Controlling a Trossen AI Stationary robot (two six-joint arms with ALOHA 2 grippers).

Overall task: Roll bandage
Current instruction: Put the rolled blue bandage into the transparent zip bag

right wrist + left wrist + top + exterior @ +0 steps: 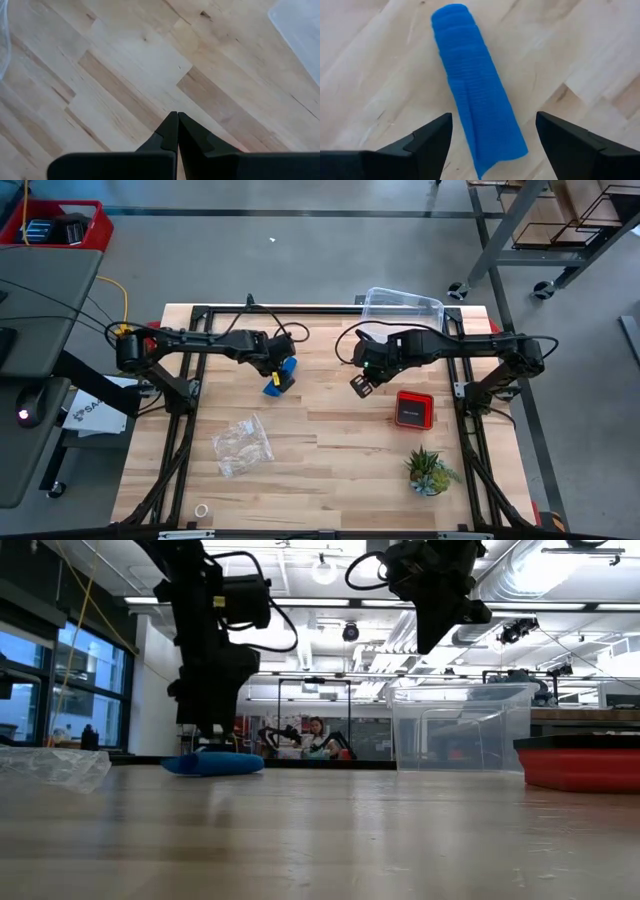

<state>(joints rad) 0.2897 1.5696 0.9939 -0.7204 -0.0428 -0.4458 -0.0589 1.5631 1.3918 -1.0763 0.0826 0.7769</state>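
Note:
The bright blue bandage lies flat on the wooden table as a loose, flattened roll, left of the middle. My left gripper stands open just above it and points steeply down. Its two fingers stand on either side of the bandage's loose end, with a gap on each side. In the low view the bandage rests on the tabletop under that gripper. My right gripper hangs shut above bare table near the middle, holding nothing.
A clear plastic box stands at the far edge. A red-and-black square device and a small potted plant are on the right. A crinkled clear bag and a small white ring lie at the near left.

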